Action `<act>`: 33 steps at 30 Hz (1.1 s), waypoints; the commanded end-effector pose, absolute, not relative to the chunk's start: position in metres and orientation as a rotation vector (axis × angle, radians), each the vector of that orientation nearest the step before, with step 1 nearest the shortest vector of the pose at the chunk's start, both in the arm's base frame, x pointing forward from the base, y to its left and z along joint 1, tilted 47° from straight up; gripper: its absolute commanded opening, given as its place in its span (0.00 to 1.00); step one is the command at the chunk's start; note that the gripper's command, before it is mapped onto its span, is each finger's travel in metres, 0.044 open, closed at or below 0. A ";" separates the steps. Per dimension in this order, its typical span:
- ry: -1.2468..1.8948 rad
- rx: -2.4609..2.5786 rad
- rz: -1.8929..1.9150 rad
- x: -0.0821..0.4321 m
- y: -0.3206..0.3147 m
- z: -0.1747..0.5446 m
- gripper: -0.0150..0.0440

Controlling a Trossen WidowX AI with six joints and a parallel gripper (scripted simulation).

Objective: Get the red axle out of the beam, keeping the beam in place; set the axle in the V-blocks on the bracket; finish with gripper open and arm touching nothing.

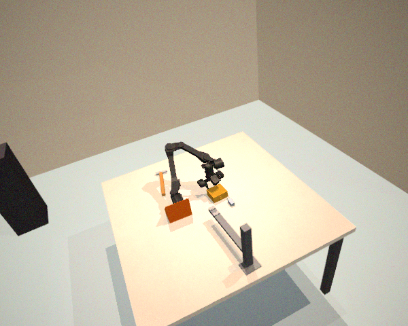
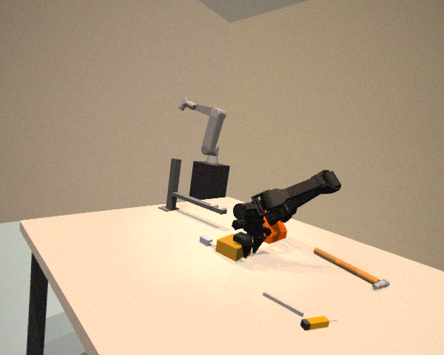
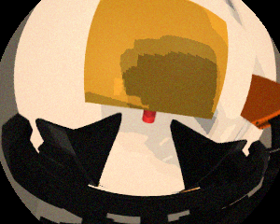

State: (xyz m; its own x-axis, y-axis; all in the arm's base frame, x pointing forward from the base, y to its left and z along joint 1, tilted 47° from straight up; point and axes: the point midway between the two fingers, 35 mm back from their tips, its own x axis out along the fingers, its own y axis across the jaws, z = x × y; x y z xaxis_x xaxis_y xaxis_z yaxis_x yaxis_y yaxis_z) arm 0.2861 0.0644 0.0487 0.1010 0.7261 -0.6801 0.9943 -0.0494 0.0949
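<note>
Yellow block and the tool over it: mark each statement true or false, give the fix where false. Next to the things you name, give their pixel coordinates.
1. The red axle (image 3: 148, 117) pokes out of the yellow block (image 1: 217, 193) (image 2: 229, 246) (image 3: 154, 56). True.
2. The tool (image 2: 250, 254) (image 3: 147, 119) is shut on the red axle. False: its fingers stand apart, with space on both sides of the axle's end.
3. The hammer (image 1: 162, 184) (image 2: 346, 266) lies flat on the table. True.
4. The red axle sits on the bracket's arm (image 1: 228, 229) (image 2: 199, 202). False: it is in the yellow block.
5. The bracket's post (image 1: 246, 245) (image 2: 173, 183) stands upright. True.
</note>
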 end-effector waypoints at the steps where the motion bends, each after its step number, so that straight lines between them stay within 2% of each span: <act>1: 1.679 1.832 -0.628 0.286 0.064 0.049 0.60; 7: 1.679 1.832 -0.628 0.286 0.064 0.049 0.33; 13: 1.679 1.832 -0.628 0.286 0.064 0.049 0.26; 33: 1.678 1.830 -0.632 0.288 0.079 0.065 0.25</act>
